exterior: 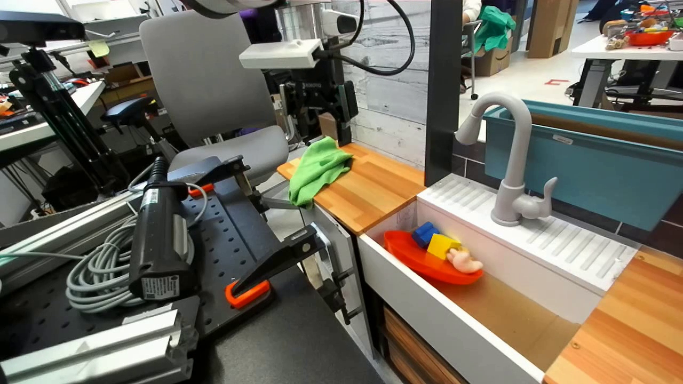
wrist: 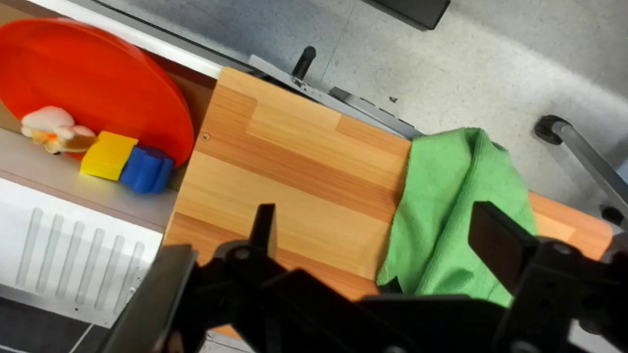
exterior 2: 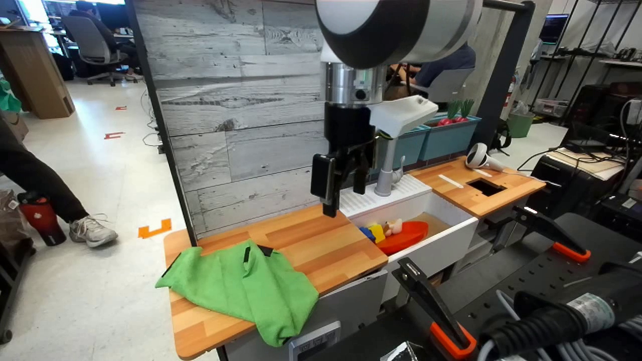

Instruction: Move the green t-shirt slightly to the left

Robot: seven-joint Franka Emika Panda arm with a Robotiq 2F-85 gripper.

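The green t-shirt [exterior: 320, 169] is a rumpled cloth on the wooden countertop [exterior: 376, 184]. One end of it hangs over the counter's front edge in both exterior views [exterior 2: 251, 288]. Small black patches show on its back edge. In the wrist view the t-shirt [wrist: 441, 215] lies folded at the right of the bare wood [wrist: 294, 186]. My gripper [exterior 2: 344, 201] is open and empty, above the counter and apart from the cloth. In the wrist view its fingers [wrist: 376, 210] are wide apart, one in front of the cloth and one over bare wood.
A white sink [exterior: 448, 320] adjoins the counter and holds a red dish [exterior: 408, 256] with a yellow block, a blue block and a pale toy. A grey faucet [exterior: 515, 160] stands behind it. A grey plank wall [exterior 2: 241, 125] rises behind the counter. A black cart [exterior: 224, 234] carries clamps.
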